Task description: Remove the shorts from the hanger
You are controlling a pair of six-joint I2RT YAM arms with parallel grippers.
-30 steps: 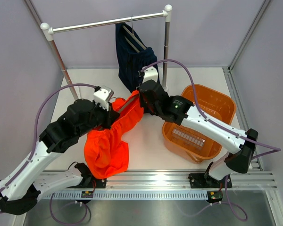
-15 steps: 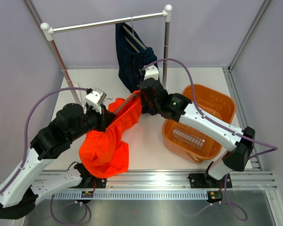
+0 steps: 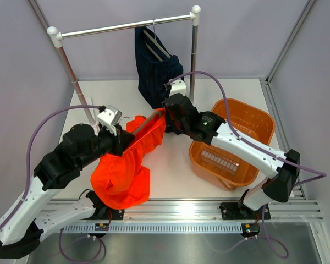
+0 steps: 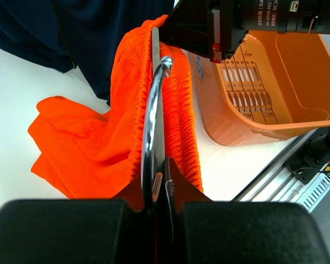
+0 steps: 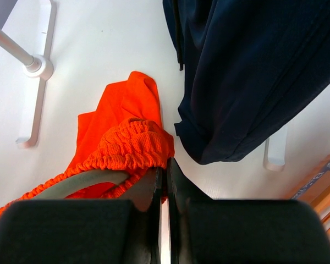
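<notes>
The orange shorts hang by their ribbed waistband from a grey hanger stretched between my two grippers, with the legs piled on the white table. In the left wrist view the hanger and its metal hook run out from my left gripper, which is shut on the hanger. My right gripper is shut at the hanger's far end, where the bunched waistband wraps its tip. From above, the right gripper sits just below the navy garment.
A navy garment hangs on a second hanger from the rack's rail, close behind my right gripper. The rack's post and foot stand nearby. An orange basket sits to the right.
My left arm has drawn back to the left with its end of the hanger, stretching the waistband a little. The right arm has hardly moved.
</notes>
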